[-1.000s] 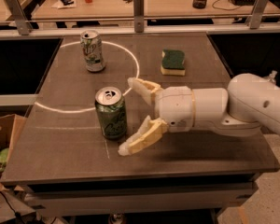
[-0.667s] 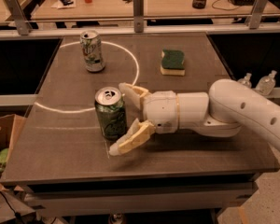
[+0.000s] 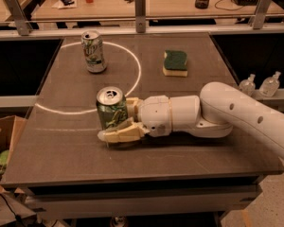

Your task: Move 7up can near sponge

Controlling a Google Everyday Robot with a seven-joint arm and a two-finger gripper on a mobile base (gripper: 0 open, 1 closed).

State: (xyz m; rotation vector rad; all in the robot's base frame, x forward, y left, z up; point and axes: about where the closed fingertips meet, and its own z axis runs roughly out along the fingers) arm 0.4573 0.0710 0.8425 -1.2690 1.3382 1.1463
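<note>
The gripper [image 3: 115, 121], closing on the 7up can [image 3: 111, 107] low at centre-left, might tip it on the way to the upper-right sponge [image 3: 175, 63].

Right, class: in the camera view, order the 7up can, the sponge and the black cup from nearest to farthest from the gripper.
1. 7up can: in the closing gripper, front centre of the table.
2. Sponge: back right of the table.
3. Black cup: on the desk behind.
</note>
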